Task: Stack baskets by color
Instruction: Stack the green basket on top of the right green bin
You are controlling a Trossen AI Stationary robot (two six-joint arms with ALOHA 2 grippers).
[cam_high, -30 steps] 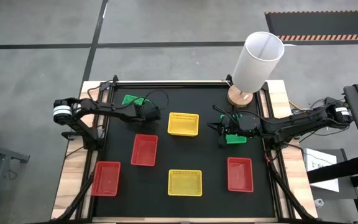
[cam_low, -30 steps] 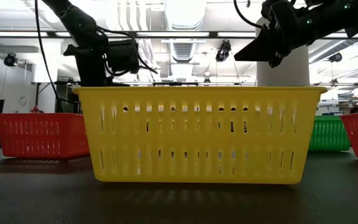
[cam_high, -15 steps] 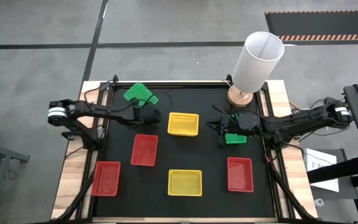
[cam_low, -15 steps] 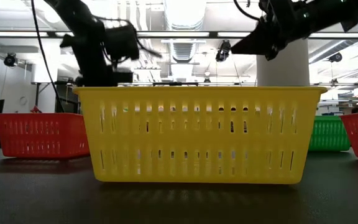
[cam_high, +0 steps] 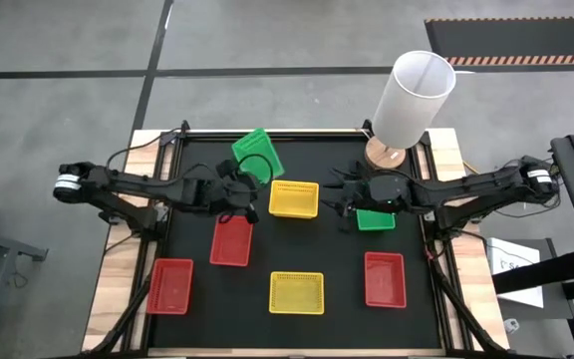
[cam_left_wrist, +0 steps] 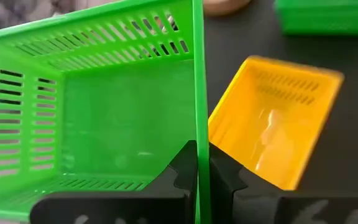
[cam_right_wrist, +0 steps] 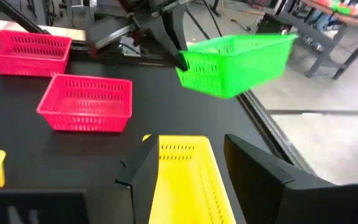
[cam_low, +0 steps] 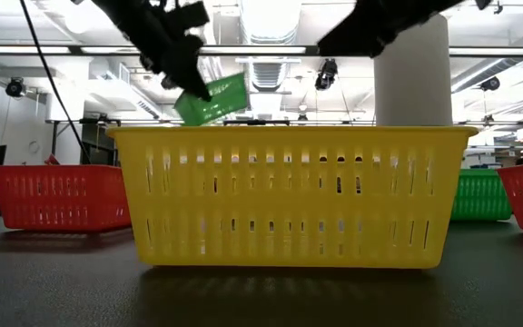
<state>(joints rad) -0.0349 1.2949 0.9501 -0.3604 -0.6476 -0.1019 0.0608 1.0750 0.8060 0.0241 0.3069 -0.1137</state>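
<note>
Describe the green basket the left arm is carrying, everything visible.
The green basket is a small shallow rectangular tub of what looks like plastic, with slotted mesh walls and a plain rim. It is empty and off the table, tilted in the air behind and to the left of the far yellow basket. The left gripper is shut on one wall, one of its fingers inside and one outside. Nothing else touches it.

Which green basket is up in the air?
The green basket near the table's far edge, pinched by its wall in the left gripper. It hangs tilted above the table, while the other green basket sits flat by the right gripper.
</note>
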